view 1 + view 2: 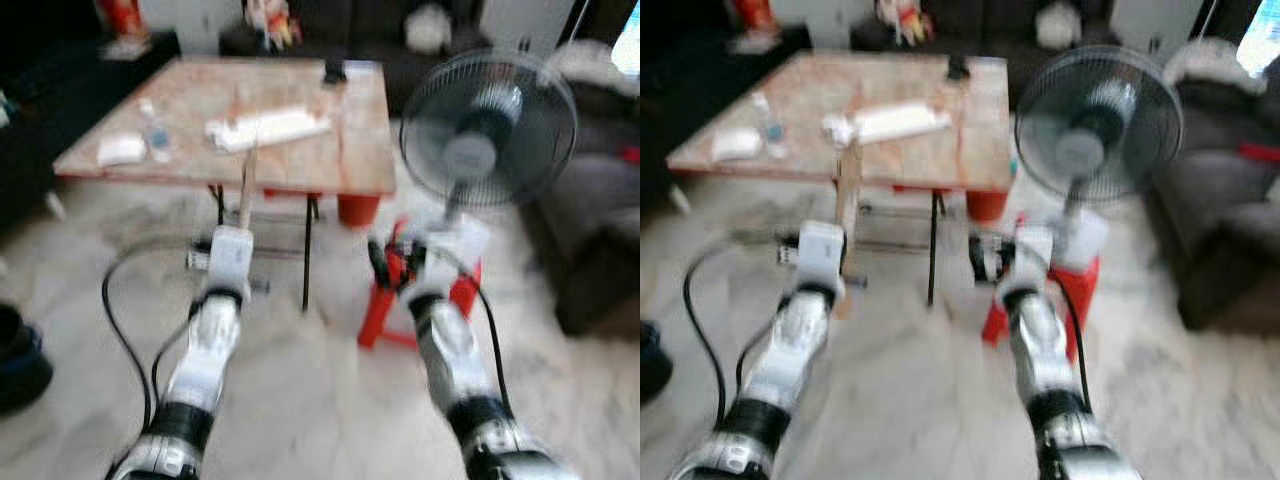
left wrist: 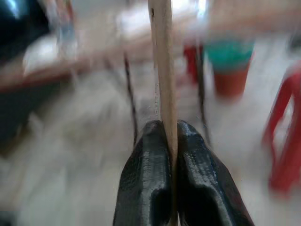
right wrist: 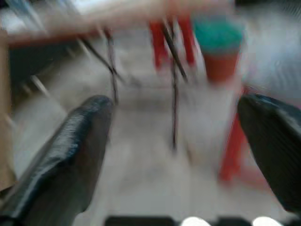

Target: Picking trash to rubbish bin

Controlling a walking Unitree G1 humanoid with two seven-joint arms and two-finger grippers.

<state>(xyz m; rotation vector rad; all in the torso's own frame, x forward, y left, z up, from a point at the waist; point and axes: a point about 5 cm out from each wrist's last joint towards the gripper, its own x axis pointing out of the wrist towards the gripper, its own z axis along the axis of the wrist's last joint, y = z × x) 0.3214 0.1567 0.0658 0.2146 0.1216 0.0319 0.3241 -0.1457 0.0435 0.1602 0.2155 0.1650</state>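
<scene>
Nearest the camera, both silver arms reach forward over the pale marbled floor (image 1: 320,400). The left gripper (image 2: 171,141) is clenched on a thin flat strip (image 2: 162,70), tan like wood or card, which stands upright from between its fingers (image 2: 146,174); this strip is judged to be the trash in hand. The right gripper (image 3: 174,155) is released, its two black fingers (image 3: 70,150) spread wide with nothing between them. All views are blurred, which suggests the robot is walking.

Step in hand, as judged: carrying the held strip toward a rubbish bin. A container with a green upper part and orange lower part (image 2: 230,66) stands on the floor beneath the bench's far side; the bin is the black bucket on the floor at the left. The next move calls for closing on the black bucket and bringing the left gripper above its mouth.

In the way: the black bench legs (image 1: 306,250), a red stool (image 1: 420,300) and a standing fan (image 1: 488,130) just beyond the right arm.

Farther off, the wooden bench (image 1: 360,150) carries a white packet (image 1: 121,150), a small bottle (image 1: 157,140) and a long white object (image 1: 268,127). A dark sofa (image 1: 1230,220) stands to the right.
</scene>
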